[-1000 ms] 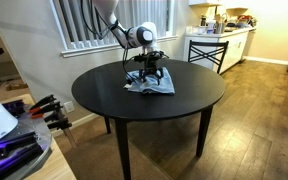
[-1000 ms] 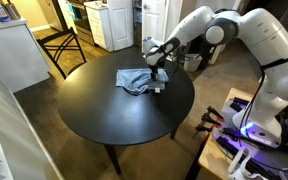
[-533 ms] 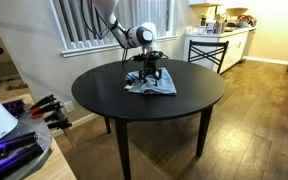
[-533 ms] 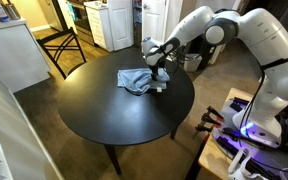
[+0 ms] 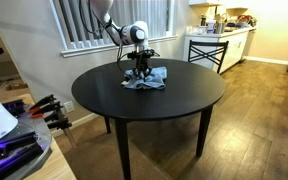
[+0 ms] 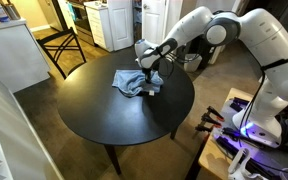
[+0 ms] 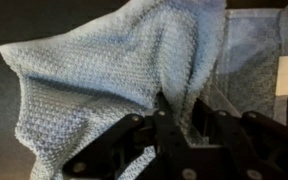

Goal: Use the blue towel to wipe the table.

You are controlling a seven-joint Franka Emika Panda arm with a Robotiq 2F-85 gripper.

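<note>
Pincer (image 5: 141, 68) clamped on the blue towel (image 7: 94, 70) — cloth bunched upward, on the table (image 5: 134, 110).

Wrist view: gripper (image 7: 162, 105) tips buried under blue towel (image 7: 94, 75) fold; towel cut off at top edge. Exterior view 1: jaws small but visible at the towel.

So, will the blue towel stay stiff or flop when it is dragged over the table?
Probably floppy: the blue towel lies in wrinkly folds and bunches where the gripper pinches it. Likely light, being thin knit cloth. On the matte table it should slide but may crumple.
</note>
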